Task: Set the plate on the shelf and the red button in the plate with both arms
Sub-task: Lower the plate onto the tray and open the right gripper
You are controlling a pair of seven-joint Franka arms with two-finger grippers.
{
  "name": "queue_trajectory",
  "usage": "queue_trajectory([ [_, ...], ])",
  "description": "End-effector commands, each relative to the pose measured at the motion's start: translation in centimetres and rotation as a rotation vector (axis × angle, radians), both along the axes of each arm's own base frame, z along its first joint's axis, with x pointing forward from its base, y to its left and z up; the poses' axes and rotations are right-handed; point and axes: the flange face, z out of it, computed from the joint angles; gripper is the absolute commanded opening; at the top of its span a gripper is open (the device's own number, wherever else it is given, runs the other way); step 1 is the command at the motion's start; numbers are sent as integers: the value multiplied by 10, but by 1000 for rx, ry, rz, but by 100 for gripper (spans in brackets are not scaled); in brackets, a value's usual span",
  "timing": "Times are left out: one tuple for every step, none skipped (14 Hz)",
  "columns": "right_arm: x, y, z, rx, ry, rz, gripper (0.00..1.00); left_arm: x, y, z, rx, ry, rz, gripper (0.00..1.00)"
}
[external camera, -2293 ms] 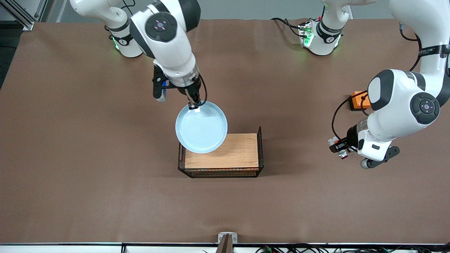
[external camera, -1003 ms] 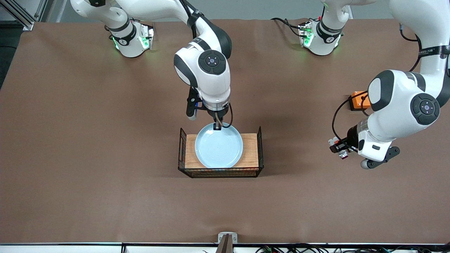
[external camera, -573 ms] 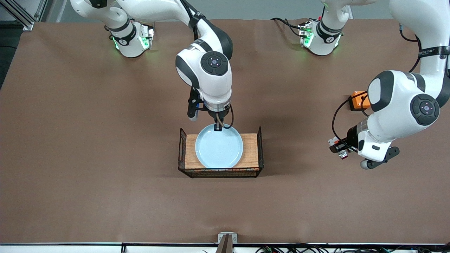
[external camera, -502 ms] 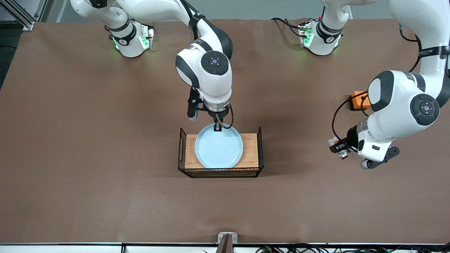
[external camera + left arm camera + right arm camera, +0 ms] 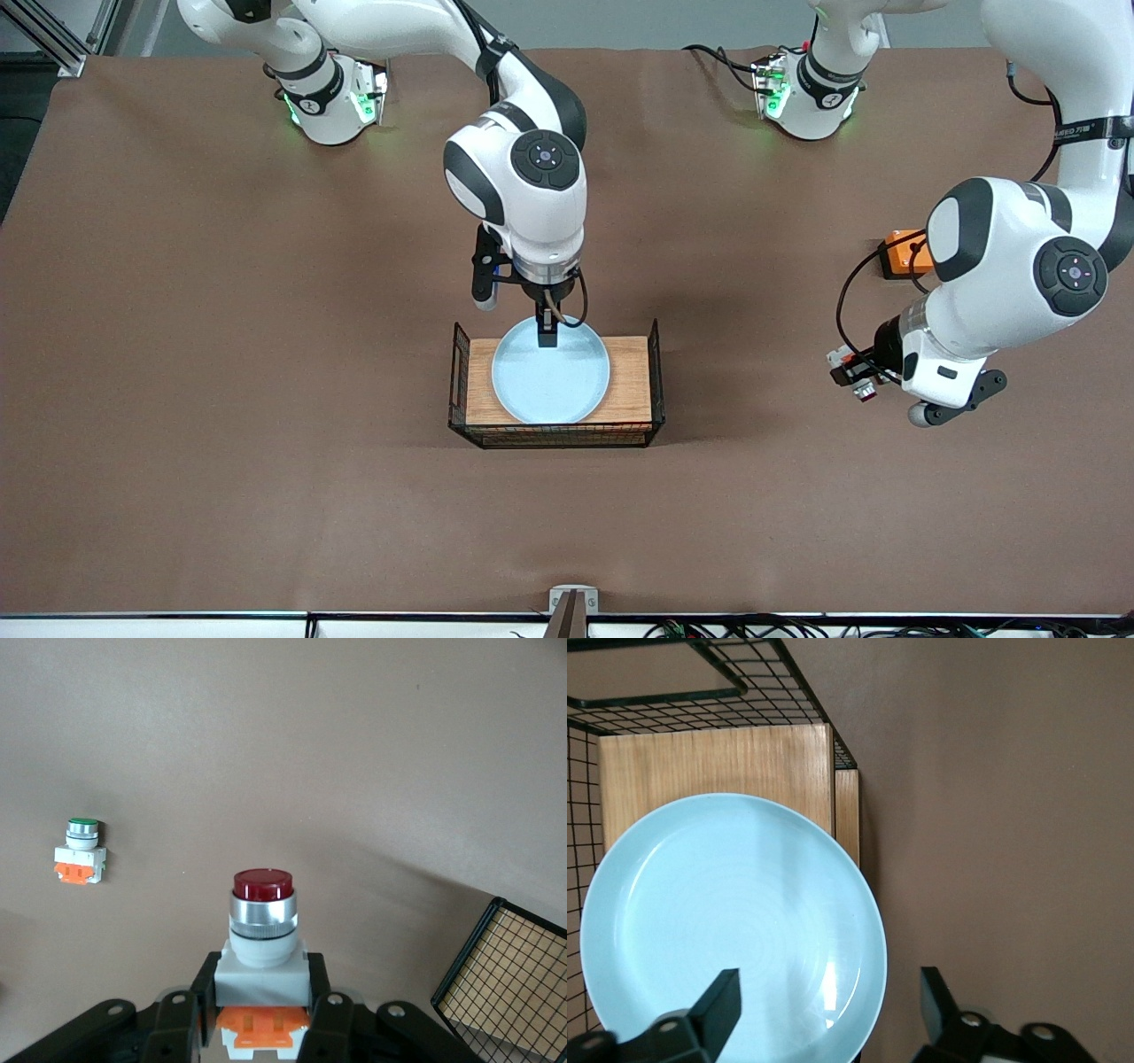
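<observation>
The pale blue plate [image 5: 551,379] lies flat on the wooden board in the black wire basket [image 5: 656,372]. My right gripper [image 5: 547,330] is open over the plate's rim on the side farther from the front camera, one finger inside the rim and one outside. In the right wrist view the plate [image 5: 726,921] lies below the spread right gripper [image 5: 830,992]. My left gripper [image 5: 855,377] waits above the table toward the left arm's end, shut on the red button [image 5: 865,393]. In the left wrist view the left gripper [image 5: 262,992] clamps the red button [image 5: 262,921] by its white body.
An orange cube box [image 5: 904,252] sits on the table partly hidden by the left arm. A similar button part with a green tip [image 5: 81,850] stands on the brown table in the left wrist view. The basket's corner [image 5: 496,983] shows there too.
My right arm carried the plate over the basket, set it on the board and opened its fingers, letting go. The left arm has not moved.
</observation>
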Motion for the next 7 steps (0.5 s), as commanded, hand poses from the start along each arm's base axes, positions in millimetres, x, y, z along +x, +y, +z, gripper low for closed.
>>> queue_trajectory([
  [5, 3, 4, -7, -19, 15, 100, 0, -3, 10, -17, 5, 18, 34],
  [6, 3, 10, 0, -23, 14, 100, -1, -6, 12, -16, 7, 38, 34],
  [9, 1, 14, 6, -20, 31, 100, -1, -10, 14, -15, 7, 72, 34],
  [8, -1, 16, -10, -3, 72, 100, -2, -14, 16, -16, 7, 95, 34],
  [13, -10, 20, -28, 29, 126, 100, -3, -22, 27, -19, -5, 106, 34],
  [18, -20, 26, -7, 85, 177, 100, -4, -26, 30, -20, -1, 131, 34],
  [25, -34, 34, 9, 128, 219, 100, -4, -33, 36, -25, -1, 149, 34],
])
